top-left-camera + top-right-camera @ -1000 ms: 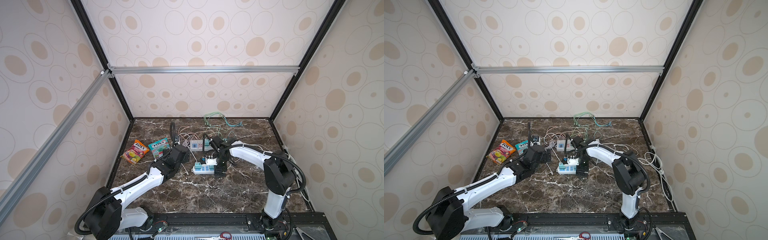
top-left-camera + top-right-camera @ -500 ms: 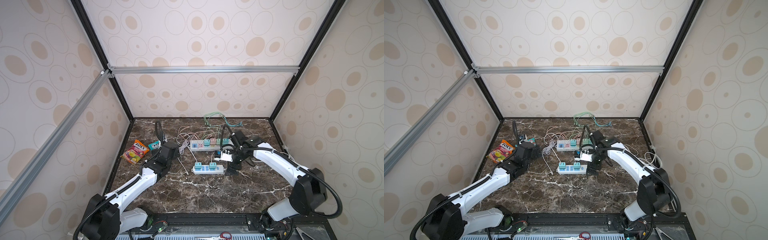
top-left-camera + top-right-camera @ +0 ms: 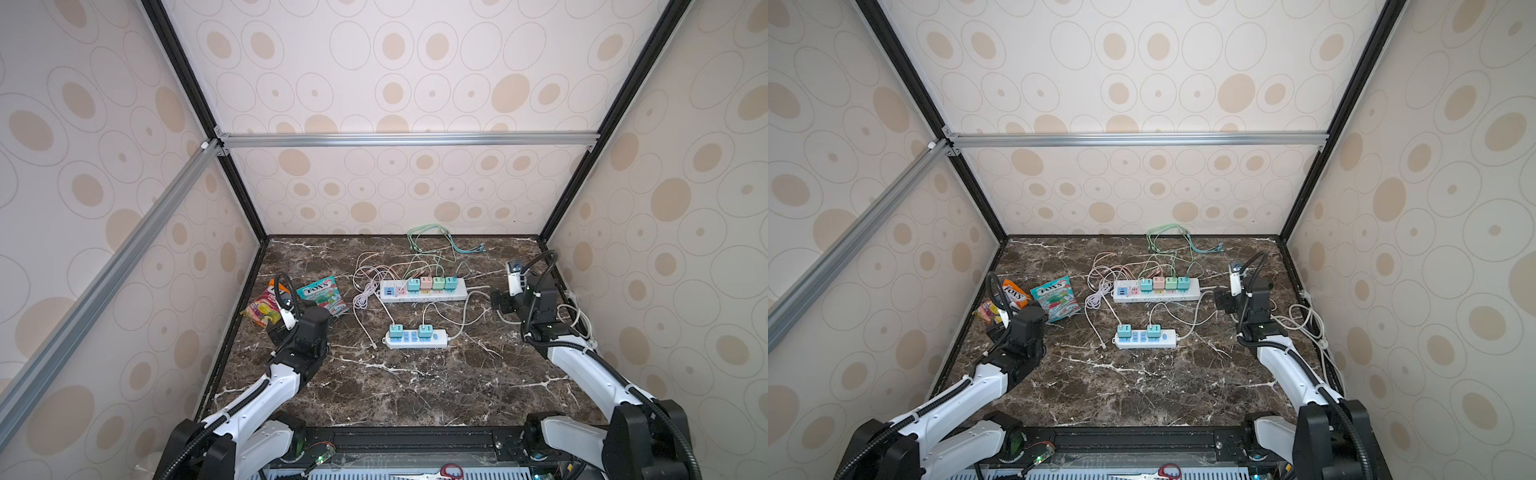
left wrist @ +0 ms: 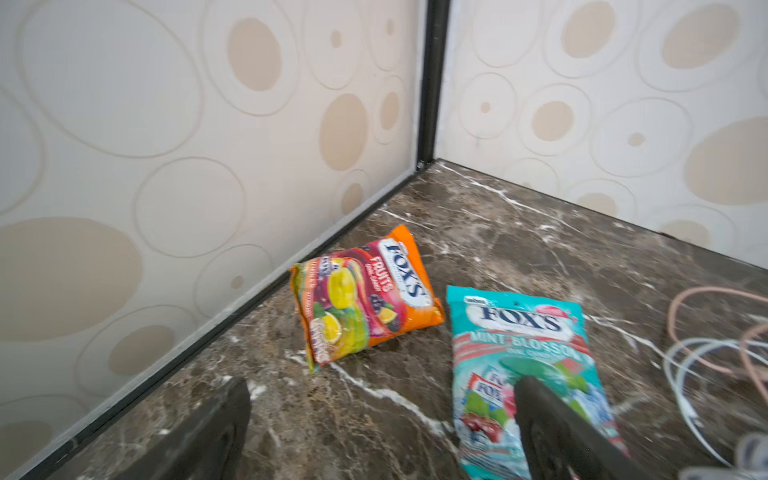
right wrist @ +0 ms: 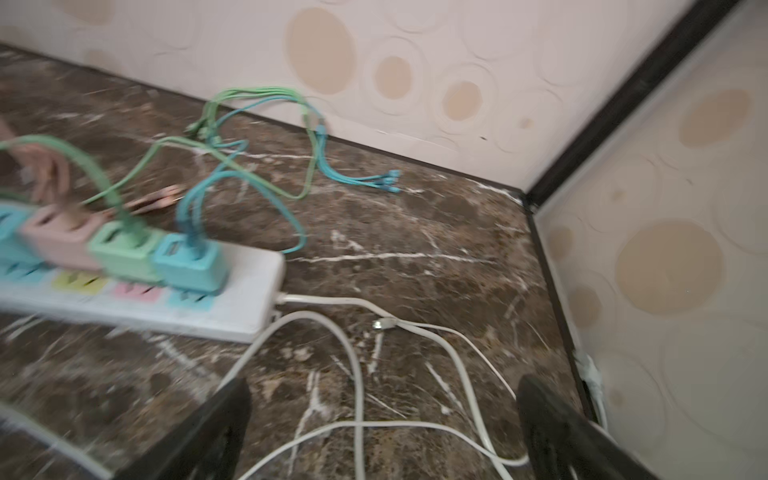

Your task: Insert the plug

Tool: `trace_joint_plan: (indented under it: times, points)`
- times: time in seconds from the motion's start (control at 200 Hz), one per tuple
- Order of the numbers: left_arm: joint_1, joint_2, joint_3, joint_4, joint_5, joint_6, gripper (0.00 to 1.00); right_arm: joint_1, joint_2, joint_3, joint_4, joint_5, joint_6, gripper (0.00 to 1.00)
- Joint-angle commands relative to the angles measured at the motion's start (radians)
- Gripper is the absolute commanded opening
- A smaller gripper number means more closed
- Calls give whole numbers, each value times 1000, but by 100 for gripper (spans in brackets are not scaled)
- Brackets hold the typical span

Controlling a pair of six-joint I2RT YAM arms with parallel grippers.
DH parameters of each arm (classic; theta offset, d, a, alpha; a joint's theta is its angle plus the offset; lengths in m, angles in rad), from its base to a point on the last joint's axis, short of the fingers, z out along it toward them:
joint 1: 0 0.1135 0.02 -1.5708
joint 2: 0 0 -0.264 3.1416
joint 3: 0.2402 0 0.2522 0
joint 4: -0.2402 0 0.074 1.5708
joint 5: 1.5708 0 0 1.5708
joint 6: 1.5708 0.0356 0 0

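Observation:
A small white power strip [image 3: 417, 337] [image 3: 1145, 338] lies mid-table, with two teal plugs [image 3: 424, 331] [image 3: 397, 331] standing in its sockets. Behind it a long white strip [image 3: 424, 291] [image 5: 245, 299] carries several coloured plugs with cables. My left gripper [image 4: 382, 384] [image 3: 276, 330] is far left, open and empty, over bare marble beside the candy bags. My right gripper [image 5: 384, 384] [image 3: 500, 303] is far right near the wall, open, with loose white cable [image 5: 357, 374] on the table below it. Neither touches a strip.
An orange candy bag [image 4: 365, 295] and a teal candy bag [image 4: 528, 345] lie at the left wall. Green and blue cables [image 5: 316, 137] trail toward the back wall. White cords [image 3: 575, 320] pile by the right wall. Scissors [image 3: 451, 471] lie at the front rail.
Both arms have drawn away from the small strip: the left gripper out left to the candy bags, the right gripper out to the right wall. Both stayed open.

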Motion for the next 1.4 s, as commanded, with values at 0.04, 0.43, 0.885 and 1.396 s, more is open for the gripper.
trace_joint_plan:
  times: [0.04,0.43,0.885,1.396]
  points:
    - [60,0,-77,243,-177,102,98,-36,73,-97,169,246,236,99]
    - [257,327,-45,480,385,291,98,-34,278,-180,442,10,199,99]
    - [273,542,-177,1111,752,497,98,-24,349,-216,563,-101,134,99]
    - [279,559,-169,1126,682,468,98,-23,352,-218,570,-101,133,99]
